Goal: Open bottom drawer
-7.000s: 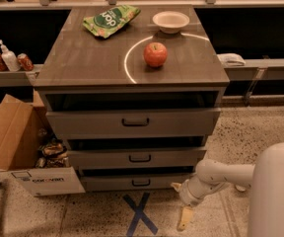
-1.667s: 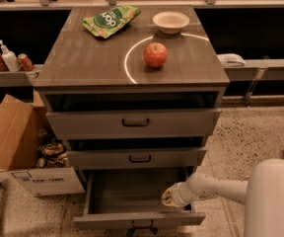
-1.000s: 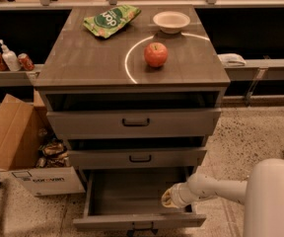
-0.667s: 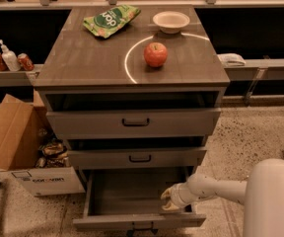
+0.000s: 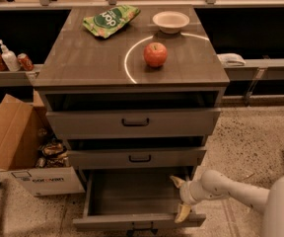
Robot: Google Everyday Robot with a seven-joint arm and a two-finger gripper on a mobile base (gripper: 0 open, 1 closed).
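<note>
The bottom drawer [image 5: 132, 220] of the grey cabinet is pulled out, and its empty inside shows. Its slim front panel is at the picture's lower edge, with the small black bar handle [image 5: 142, 227] fully in view. My gripper [image 5: 179, 197] is at the drawer's right side, just behind the front panel's right end. Its two yellowish fingers [image 5: 183, 213] are spread apart and hold nothing. The white arm [image 5: 230, 189] reaches in from the lower right.
The top drawer [image 5: 134, 123] and the middle drawer [image 5: 139, 158] stand slightly out. On the cabinet top lie a red apple [image 5: 155, 54], a white bowl [image 5: 170, 21] and a green chip bag [image 5: 110, 19]. An open cardboard box [image 5: 21, 152] stands on the floor to the left.
The bottom drawer, slightly open seven seconds ago, now stands pulled out. In the last second my gripper has shifted slightly right and its fingers have stayed apart.
</note>
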